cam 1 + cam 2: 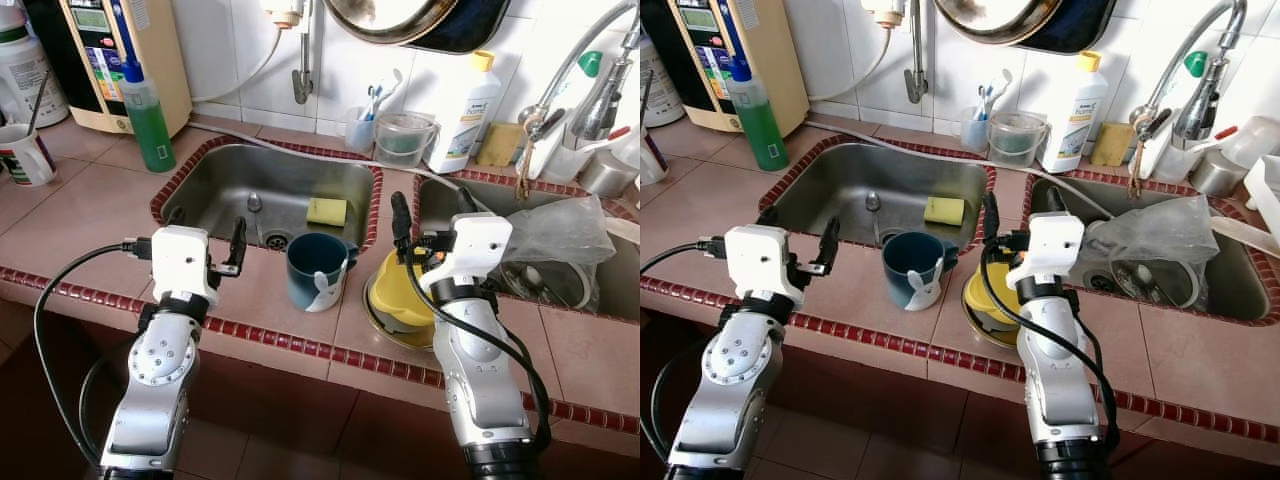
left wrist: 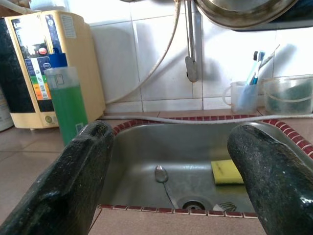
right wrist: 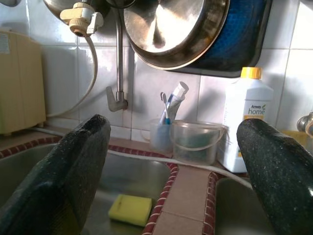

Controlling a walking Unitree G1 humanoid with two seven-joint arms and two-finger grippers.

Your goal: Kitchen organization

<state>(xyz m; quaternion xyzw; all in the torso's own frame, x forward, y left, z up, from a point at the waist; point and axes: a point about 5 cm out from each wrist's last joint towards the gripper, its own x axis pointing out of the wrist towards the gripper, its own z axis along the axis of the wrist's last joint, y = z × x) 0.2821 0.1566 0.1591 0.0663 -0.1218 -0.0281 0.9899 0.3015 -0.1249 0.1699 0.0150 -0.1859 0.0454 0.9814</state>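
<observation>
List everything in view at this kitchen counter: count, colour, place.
mug: 1, dark blue, counter front of left sink
sponge: 1, yellow, in left sink
spoon: 1, metal, in left sink
yellow container: 1, counter, under right arm
green bottle: 1, back left counter
white bottle: 1, yellow cap, against the tiles
plastic bag: 1, clear, right sink
left end effector: black, open, over left sink edge
right end effector: black, open, between sinks

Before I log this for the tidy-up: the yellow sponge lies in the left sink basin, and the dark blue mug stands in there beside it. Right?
Not quite. The yellow sponge does lie in the left sink basin, but the dark blue mug stands outside it, on the tiled counter at the basin's front edge, as the left eye view shows.
</observation>
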